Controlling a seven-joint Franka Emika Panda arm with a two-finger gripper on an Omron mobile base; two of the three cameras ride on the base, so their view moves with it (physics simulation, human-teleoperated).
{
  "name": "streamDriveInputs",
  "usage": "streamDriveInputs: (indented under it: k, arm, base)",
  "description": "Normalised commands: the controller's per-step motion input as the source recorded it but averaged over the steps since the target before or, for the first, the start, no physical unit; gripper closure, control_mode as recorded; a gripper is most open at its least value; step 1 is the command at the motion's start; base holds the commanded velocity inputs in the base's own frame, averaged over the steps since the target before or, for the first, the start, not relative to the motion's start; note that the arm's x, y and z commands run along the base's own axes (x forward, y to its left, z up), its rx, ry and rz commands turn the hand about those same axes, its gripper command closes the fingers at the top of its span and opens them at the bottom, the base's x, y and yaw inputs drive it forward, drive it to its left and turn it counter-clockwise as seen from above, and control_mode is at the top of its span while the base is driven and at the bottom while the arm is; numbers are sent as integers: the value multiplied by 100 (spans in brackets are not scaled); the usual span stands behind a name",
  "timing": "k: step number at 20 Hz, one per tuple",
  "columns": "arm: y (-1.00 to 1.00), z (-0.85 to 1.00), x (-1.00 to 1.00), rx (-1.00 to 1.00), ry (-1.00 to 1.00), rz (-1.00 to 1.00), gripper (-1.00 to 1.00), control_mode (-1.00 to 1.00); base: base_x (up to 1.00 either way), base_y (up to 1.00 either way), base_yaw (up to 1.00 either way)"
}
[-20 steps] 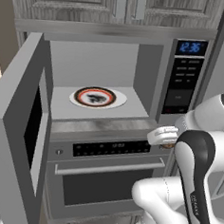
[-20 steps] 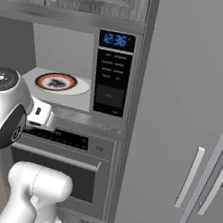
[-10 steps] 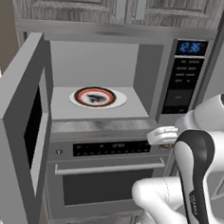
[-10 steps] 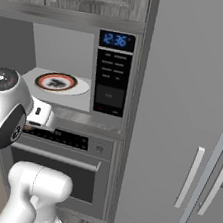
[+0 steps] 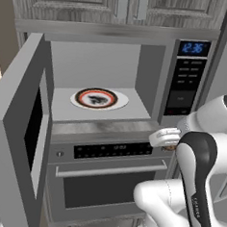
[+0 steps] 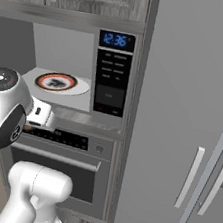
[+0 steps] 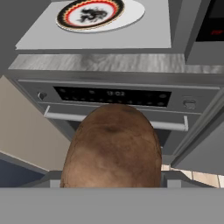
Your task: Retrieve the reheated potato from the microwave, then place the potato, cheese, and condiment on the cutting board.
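A rendered home kitchen. A built-in stainless-steel microwave [image 5: 118,82] with its door open and a blue clock display sits above a steel wall oven [image 5: 107,180] with a bar handle, under grey wood-grain cabinets [image 5: 119,7], beside a tall steel fridge [image 6: 182,124].

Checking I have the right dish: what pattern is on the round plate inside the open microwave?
The white plate has a red-and-black ring around a dark central motif, clearest in the hand view.
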Motion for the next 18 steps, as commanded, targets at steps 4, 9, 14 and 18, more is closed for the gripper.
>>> streamDriveInputs:
  k: [4, 9, 14, 18]
  arm:
    - [0, 0, 0, 0, 0, 0, 100, 100]
    - [0, 0, 0, 0, 0, 0, 100, 100]
    - [0, 0, 0, 0, 0, 0, 100, 100]
    - [0, 0, 0, 0, 0, 0, 100, 100]
  base:
    - [0, 0, 0]
    - [-30, 0, 0]
    - [-58, 0, 0]
    - [-57, -1, 0]
